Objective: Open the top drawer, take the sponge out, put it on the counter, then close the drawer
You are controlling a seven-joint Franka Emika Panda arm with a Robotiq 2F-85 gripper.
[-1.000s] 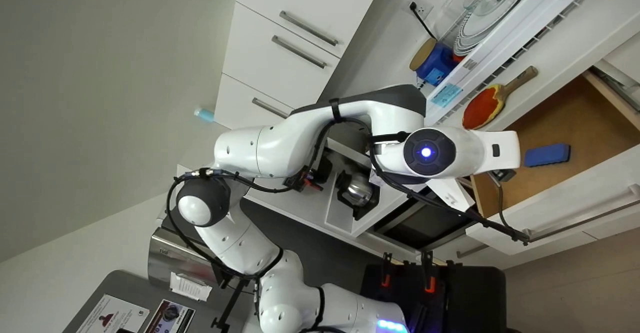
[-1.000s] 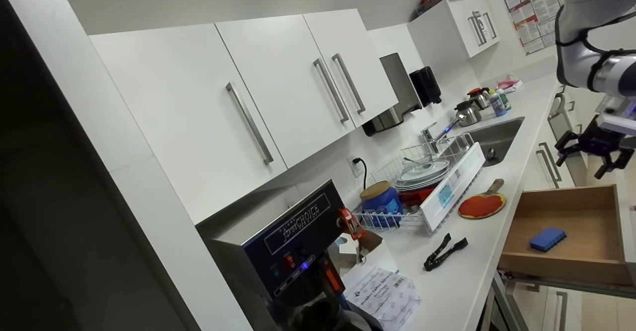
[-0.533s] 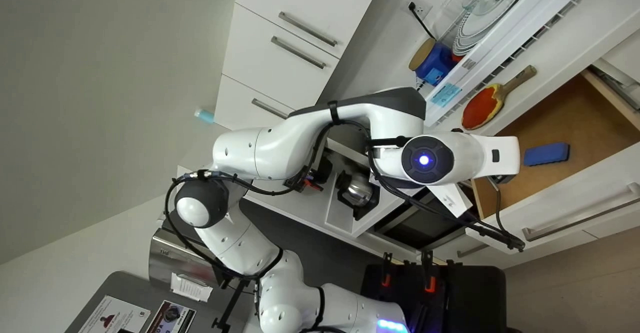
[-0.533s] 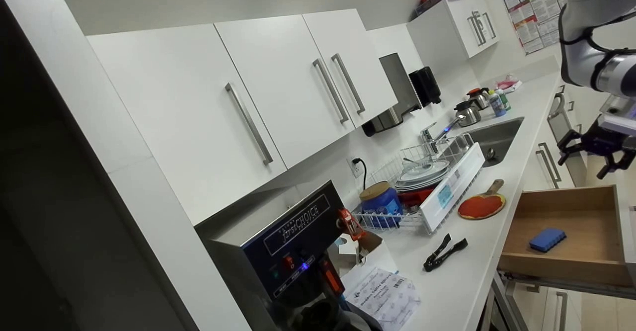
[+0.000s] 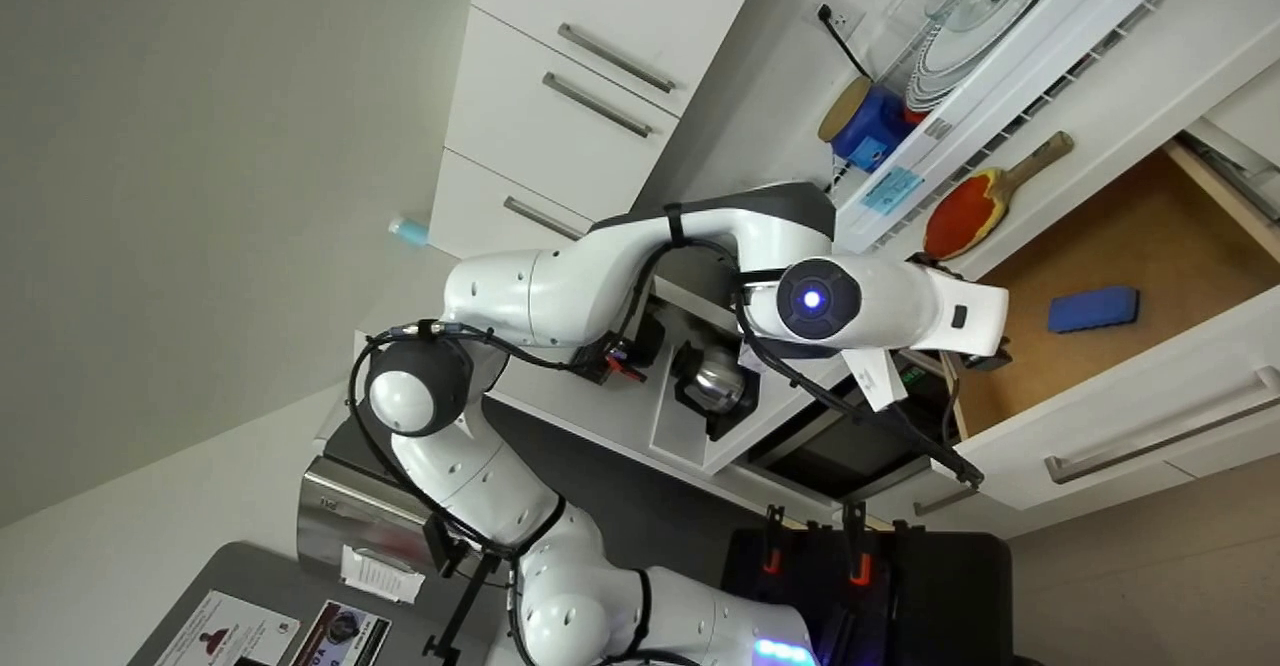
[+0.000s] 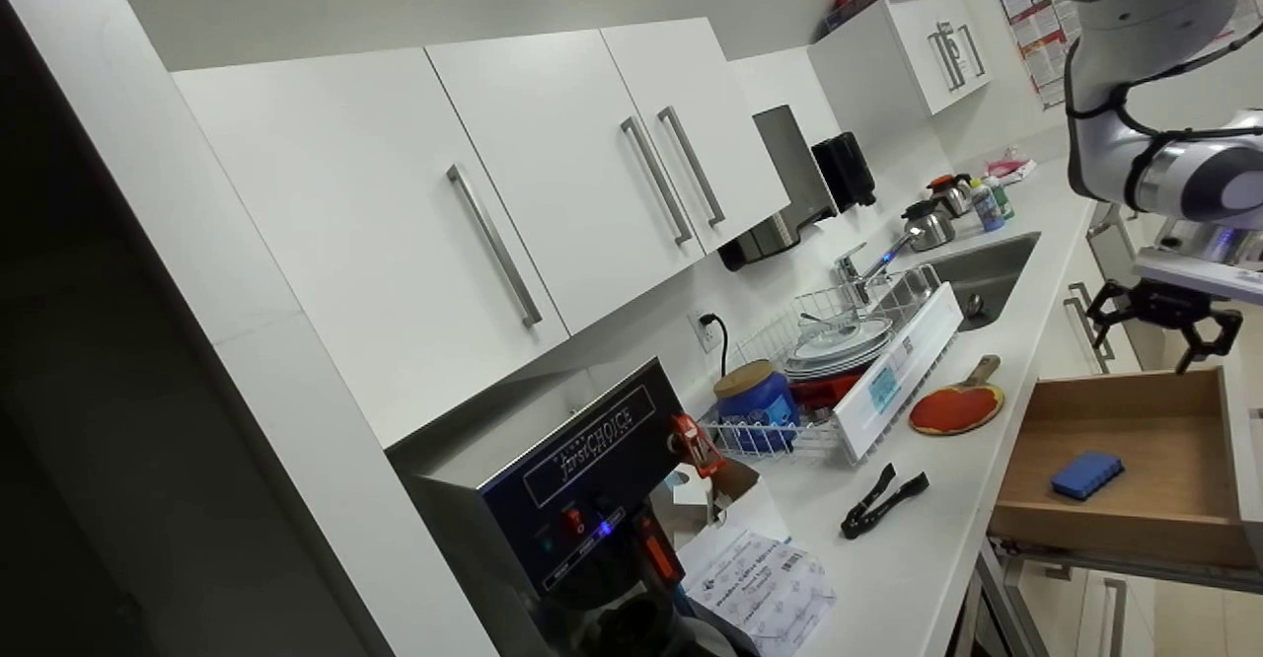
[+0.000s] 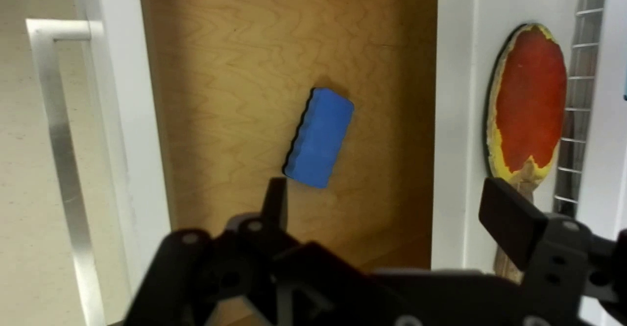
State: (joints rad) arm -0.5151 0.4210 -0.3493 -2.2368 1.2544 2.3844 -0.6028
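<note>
Sharply bent arm [image 5: 575, 286], claw [image 6: 1140, 355] downward, spread

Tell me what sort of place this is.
Almost certainly a kitchen: a sink is set into the counter, a dish rack holds plates, and white cabinets hang overhead.

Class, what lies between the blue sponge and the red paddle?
In the wrist view, going from the blue sponge to the red paddle: the wooden floor of the top drawer, then the pale edge of the counter.
</note>
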